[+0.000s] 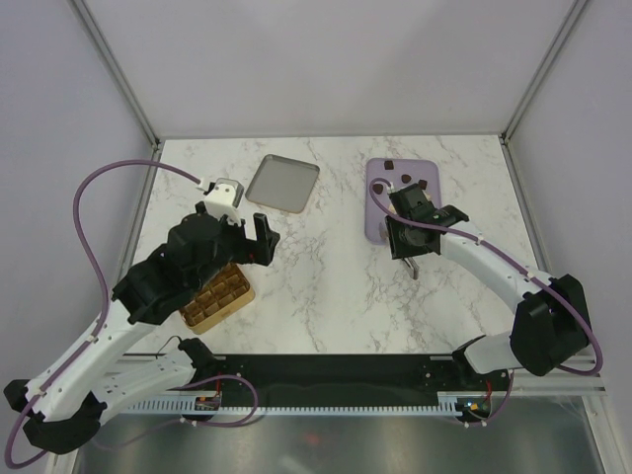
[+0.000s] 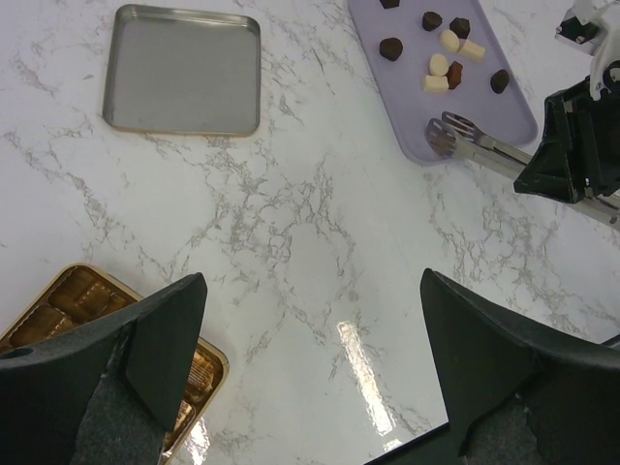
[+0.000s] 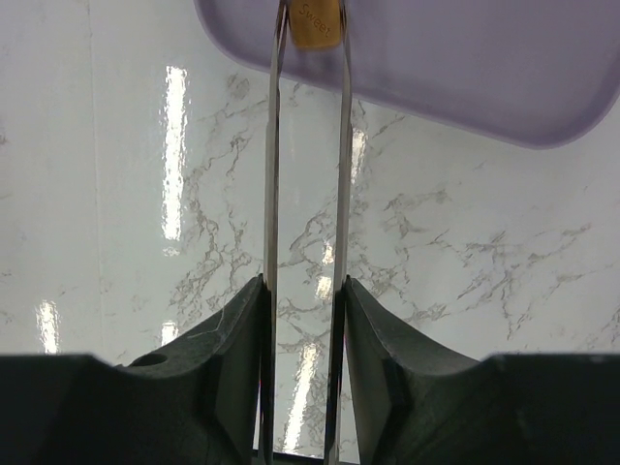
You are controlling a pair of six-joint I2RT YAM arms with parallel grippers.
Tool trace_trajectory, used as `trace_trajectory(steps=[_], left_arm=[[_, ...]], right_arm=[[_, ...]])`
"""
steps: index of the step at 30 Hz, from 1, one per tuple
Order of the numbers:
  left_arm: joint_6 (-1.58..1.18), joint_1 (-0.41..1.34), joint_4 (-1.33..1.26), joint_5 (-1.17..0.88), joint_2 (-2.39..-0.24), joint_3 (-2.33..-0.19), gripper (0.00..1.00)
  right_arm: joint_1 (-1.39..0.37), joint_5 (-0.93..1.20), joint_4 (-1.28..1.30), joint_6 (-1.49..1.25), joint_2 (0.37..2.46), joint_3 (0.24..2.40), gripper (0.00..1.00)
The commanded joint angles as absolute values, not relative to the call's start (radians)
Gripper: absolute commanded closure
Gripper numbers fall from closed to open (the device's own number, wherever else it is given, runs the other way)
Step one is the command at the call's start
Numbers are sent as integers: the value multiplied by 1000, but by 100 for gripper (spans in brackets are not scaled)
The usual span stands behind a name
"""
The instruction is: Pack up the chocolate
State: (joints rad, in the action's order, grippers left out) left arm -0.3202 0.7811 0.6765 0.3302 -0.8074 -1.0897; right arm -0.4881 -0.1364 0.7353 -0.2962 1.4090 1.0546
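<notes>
Several pieces of chocolate (image 2: 391, 47), dark brown and cream-white, lie on the lilac tray (image 2: 504, 121) at the back right. My right gripper (image 3: 303, 286) is shut on metal tongs (image 3: 273, 174). The tong arms reach onto the tray's near edge, with a tan piece (image 3: 315, 24) between their tips. In the top view this gripper (image 1: 405, 242) hovers over the tray's (image 1: 375, 212) front edge. My left gripper (image 2: 310, 291) hangs open over bare marble, with nothing between its fingers. The gold box (image 2: 73, 291) with brown compartments lies just to its left.
A shallow metal tray (image 1: 281, 183) lies at the back centre. The gold box (image 1: 217, 296) is partly hidden under the left arm in the top view. Grey walls close the table at the back and both sides.
</notes>
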Motion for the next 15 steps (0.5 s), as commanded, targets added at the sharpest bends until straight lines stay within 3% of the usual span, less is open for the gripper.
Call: trace_trajectory(steps=[1,15], left_arm=[[-285,781,635,307,-819,-1141,0],[-255,781,644,241,-903,-1290,0]], right_arm=[[-486,-152,736,-304,1390,1088,58],[-485,-156,727,-290,1443,1238,60]])
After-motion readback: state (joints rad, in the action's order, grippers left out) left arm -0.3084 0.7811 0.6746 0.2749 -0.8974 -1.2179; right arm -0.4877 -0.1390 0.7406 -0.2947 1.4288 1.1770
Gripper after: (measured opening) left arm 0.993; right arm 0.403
